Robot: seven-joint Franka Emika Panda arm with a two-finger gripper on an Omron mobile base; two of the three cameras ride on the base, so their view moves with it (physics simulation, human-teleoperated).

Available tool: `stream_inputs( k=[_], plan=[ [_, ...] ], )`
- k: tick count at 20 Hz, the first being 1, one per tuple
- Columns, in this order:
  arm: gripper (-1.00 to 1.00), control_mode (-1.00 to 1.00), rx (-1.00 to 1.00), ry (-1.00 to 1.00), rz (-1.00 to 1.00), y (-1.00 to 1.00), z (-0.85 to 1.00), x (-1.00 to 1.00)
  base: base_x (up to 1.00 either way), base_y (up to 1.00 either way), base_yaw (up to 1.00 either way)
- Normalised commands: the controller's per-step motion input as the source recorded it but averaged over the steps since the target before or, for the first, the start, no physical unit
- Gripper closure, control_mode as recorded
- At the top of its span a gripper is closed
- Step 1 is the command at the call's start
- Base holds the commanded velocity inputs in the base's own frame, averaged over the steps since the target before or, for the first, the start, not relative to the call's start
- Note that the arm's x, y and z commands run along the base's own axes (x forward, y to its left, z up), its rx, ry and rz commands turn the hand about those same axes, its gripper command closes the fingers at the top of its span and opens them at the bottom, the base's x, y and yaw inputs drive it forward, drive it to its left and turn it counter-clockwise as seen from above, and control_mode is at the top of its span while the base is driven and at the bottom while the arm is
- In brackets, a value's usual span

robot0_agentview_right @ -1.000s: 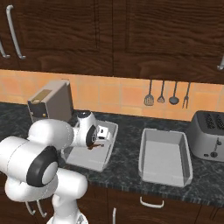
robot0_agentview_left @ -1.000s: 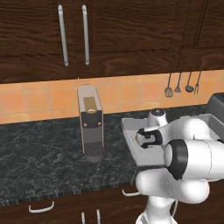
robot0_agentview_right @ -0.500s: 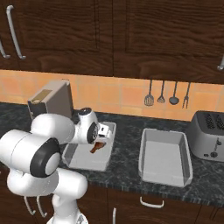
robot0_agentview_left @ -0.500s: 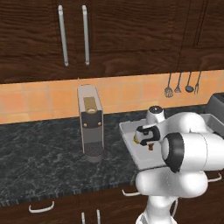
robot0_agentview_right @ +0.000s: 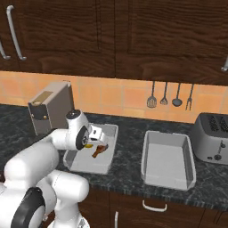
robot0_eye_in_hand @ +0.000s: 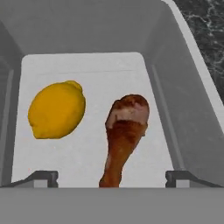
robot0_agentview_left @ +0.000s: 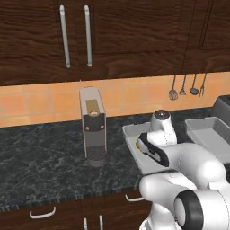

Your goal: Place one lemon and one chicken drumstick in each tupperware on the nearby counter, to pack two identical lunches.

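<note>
My gripper (robot0_eye_in_hand: 111,177) hangs open just above the left tupperware (robot0_eye_in_hand: 175,109), its fingertips (robot0_eye_in_hand: 41,177) spread wide. A brown chicken drumstick (robot0_eye_in_hand: 124,135) lies on the container floor below the fingers, free of both. A yellow lemon (robot0_eye_in_hand: 57,109) rests beside it. From the right base view the gripper (robot0_agentview_right: 95,133) hovers over this tupperware (robot0_agentview_right: 109,167), where the drumstick (robot0_agentview_right: 100,150) shows. The second tupperware (robot0_agentview_right: 168,176) stands empty to its right on the dark counter (robot0_agentview_right: 124,182). In the left base view the hand (robot0_agentview_left: 148,148) covers most of the first tupperware (robot0_agentview_left: 132,132); a bit of lemon (robot0_agentview_left: 137,144) peeks out.
A grey coffee machine (robot0_agentview_left: 93,126) stands left of the containers. A toaster (robot0_agentview_right: 211,138) sits at the counter's right end. Kitchen utensils (robot0_agentview_right: 169,95) hang on the tiled back wall. Dark wooden cabinets run above and below the counter.
The jaws have gone from shut to wide open. The drumstick has left the fingers and now lies in the left tupperware beside the lemon. The hand has moved left.
</note>
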Motion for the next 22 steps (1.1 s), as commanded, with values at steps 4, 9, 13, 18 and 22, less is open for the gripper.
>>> stream_inputs(
  k=[4, 9, 13, 18, 22],
  plan=[
    [-1.00, -1.00, 0.00, -0.11, -0.01, 0.02, 0.91, -0.79, 0.00, 0.00, 0.00],
    [-1.00, -1.00, 0.00, -0.16, -0.02, 0.00, 0.85, -0.90, 0.00, 0.00, 0.00],
    [-1.00, -1.00, 0.00, -0.05, 0.00, 0.03, 0.99, -0.98, 0.00, 0.00, 0.00],
    [-1.00, -1.00, 0.00, 0.00, 0.00, 0.00, 0.83, -0.95, 0.00, 0.00, 0.00],
    [-1.00, -1.00, 0.00, -0.12, 0.00, 0.01, 0.60, -1.00, 0.00, 0.00, 0.00]
  ],
)
